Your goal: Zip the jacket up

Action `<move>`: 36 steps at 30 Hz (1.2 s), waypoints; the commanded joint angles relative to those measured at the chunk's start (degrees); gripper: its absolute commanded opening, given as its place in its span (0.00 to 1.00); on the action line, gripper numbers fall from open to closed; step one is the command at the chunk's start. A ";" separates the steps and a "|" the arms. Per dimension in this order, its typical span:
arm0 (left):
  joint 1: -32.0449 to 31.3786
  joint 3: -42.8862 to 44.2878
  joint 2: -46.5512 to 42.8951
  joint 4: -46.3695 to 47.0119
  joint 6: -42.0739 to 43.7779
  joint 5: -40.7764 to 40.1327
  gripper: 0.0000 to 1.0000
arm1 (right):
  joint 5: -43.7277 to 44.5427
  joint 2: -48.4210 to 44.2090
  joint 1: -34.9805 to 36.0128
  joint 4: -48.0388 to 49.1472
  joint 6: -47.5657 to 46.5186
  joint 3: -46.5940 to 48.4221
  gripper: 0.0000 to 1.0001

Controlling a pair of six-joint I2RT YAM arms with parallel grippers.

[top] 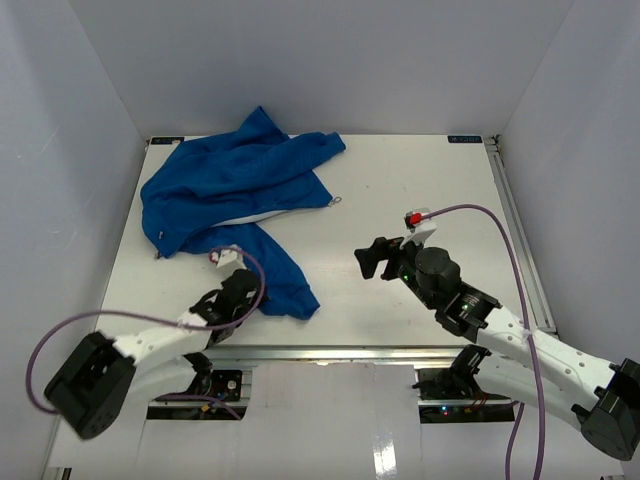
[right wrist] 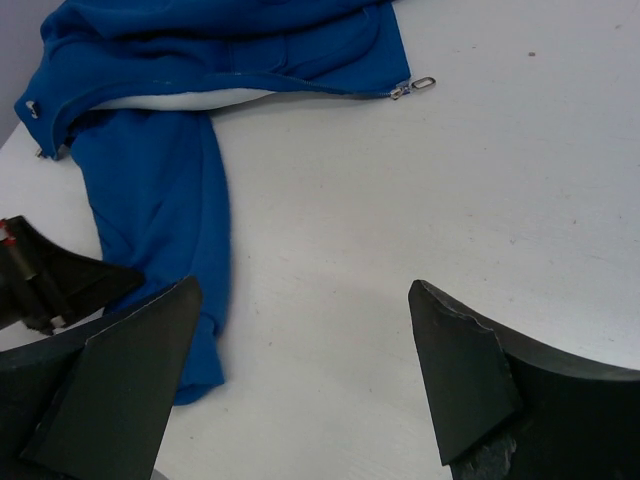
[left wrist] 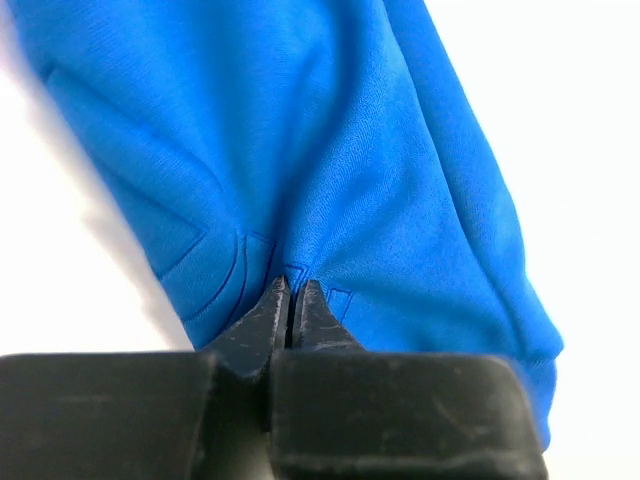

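The bright-blue jacket (top: 235, 180) lies crumpled at the table's back left, one sleeve (top: 285, 275) trailing toward the front. My left gripper (top: 244, 287) sits at that sleeve's near end; in the left wrist view the gripper (left wrist: 291, 288) is shut, pinching a puckered fold of the jacket (left wrist: 330, 170). My right gripper (top: 372, 258) hovers mid-table, right of the sleeve. It stands open (right wrist: 300, 295) over bare table with nothing between its fingers. The jacket (right wrist: 160, 190) shows a strip of pale lining (right wrist: 170, 100). A metal zipper pull (right wrist: 421, 84) lies at the hem's right end (top: 335, 201).
The white table (top: 430, 180) is walled on the left, back and right. A metal rail (top: 350, 352) runs along its front edge. Purple cables (top: 480, 212) loop from both wrists.
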 commanded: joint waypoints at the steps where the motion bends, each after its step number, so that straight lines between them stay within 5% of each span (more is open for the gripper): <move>1: -0.22 -6.02 -19.82 -9.17 -7.33 -1.14 0.30 | -2.87 3.82 -0.08 4.05 -1.42 2.69 0.91; 3: -0.22 -5.91 -25.13 -12.12 -6.69 -1.98 0.52 | -3.83 8.42 -0.22 4.24 -0.04 6.34 0.91; 6: -0.33 -2.65 -27.61 -14.15 -5.66 -2.60 0.67 | -6.06 17.94 -0.66 6.01 -0.99 11.52 0.93; 13: 0.37 4.11 -19.14 -15.98 -2.77 -9.73 0.80 | -14.98 41.29 -4.65 7.94 -14.72 30.63 0.96; 22: 15.69 5.10 -9.40 -4.43 0.41 4.75 0.82 | -26.58 63.95 -9.45 6.57 -24.62 49.41 0.95; 32: 17.28 5.40 2.01 3.45 0.99 5.13 0.82 | -27.54 79.68 -10.88 6.53 -29.03 62.23 0.92; 36: 17.57 4.02 3.23 6.65 0.58 6.96 0.75 | -29.47 83.74 -11.05 6.27 -27.69 65.02 0.88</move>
